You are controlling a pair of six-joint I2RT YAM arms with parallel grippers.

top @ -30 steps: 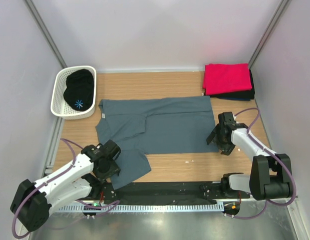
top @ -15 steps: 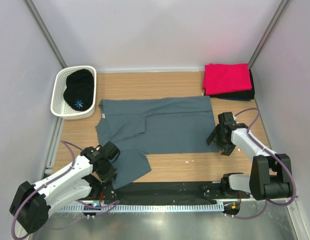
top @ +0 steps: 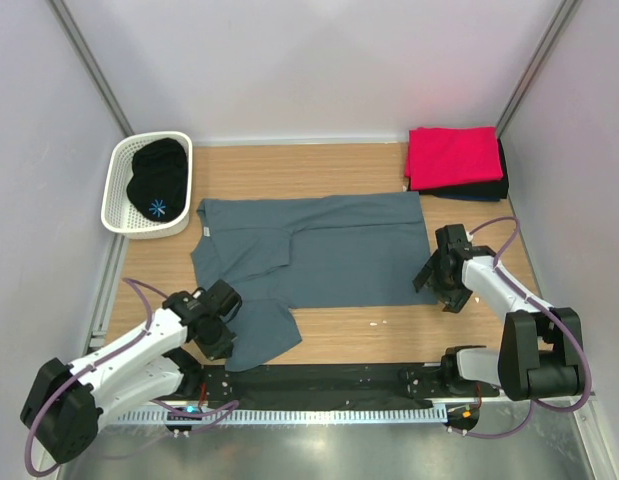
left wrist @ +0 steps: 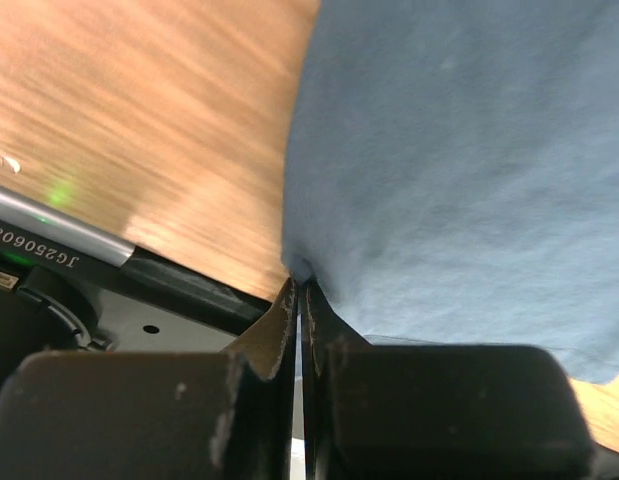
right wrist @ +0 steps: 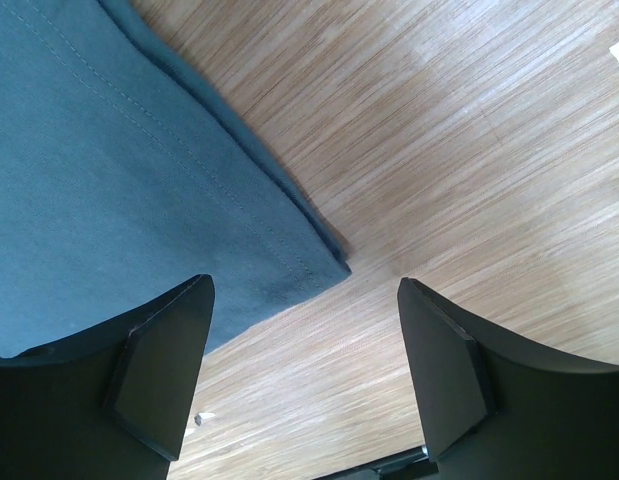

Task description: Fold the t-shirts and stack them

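Note:
A slate blue-grey t-shirt (top: pixel 319 250) lies partly folded in the middle of the wooden table, its near-left sleeve (top: pixel 261 335) hanging toward the front edge. My left gripper (top: pixel 223 340) is shut on the corner of that sleeve (left wrist: pixel 299 268); the cloth (left wrist: pixel 459 170) fans out beyond the pinched tips. My right gripper (top: pixel 436 280) stands open just above the shirt's near-right hem corner (right wrist: pixel 329 262), one finger over the cloth, the other over bare wood. A folded red t-shirt (top: pixel 452 155) lies on darker folded ones (top: pixel 484 190) at the back right.
A white perforated basket (top: pixel 117 195) at the back left holds a black garment (top: pixel 159 180) with a light blue mark. A black strip and metal rail (top: pixel 329 385) run along the table's near edge. Grey walls enclose the table on three sides.
My left gripper has closed on the sleeve corner and shifted slightly inward; the sleeve's near edge has bunched a little. The right arm has not moved.

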